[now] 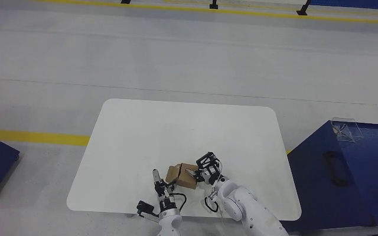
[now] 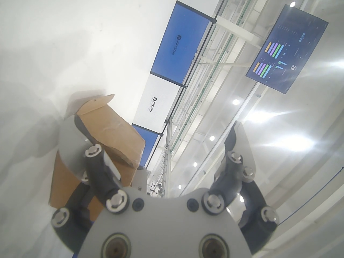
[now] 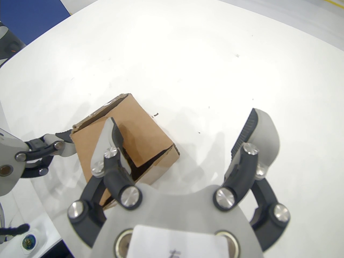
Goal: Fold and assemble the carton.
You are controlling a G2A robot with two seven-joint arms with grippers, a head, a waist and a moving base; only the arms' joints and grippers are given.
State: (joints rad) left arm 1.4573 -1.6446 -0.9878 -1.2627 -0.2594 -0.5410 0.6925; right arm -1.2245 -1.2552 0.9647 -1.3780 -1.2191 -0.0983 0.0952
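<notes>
A small brown carton (image 1: 181, 175) lies on the white table (image 1: 177, 130) near its front edge, partly folded, with seams gaping on top. My right gripper (image 3: 182, 124) hovers open just over it. One of its fingers (image 3: 111, 132) rests above the carton (image 3: 145, 138) top and the other hangs over bare table. My left gripper (image 2: 156, 132) stands open and tilted upward at the carton's (image 2: 113, 135) side, with one finger (image 2: 78, 127) against a cardboard corner. In the top view the left gripper (image 1: 156, 176) is left of the carton and the right gripper (image 1: 204, 164) is right of it.
A blue cabinet (image 1: 336, 171) with a clear holder stands right of the table. The table stretches bare behind and to both sides of the carton. Its front edge lies close to the arms.
</notes>
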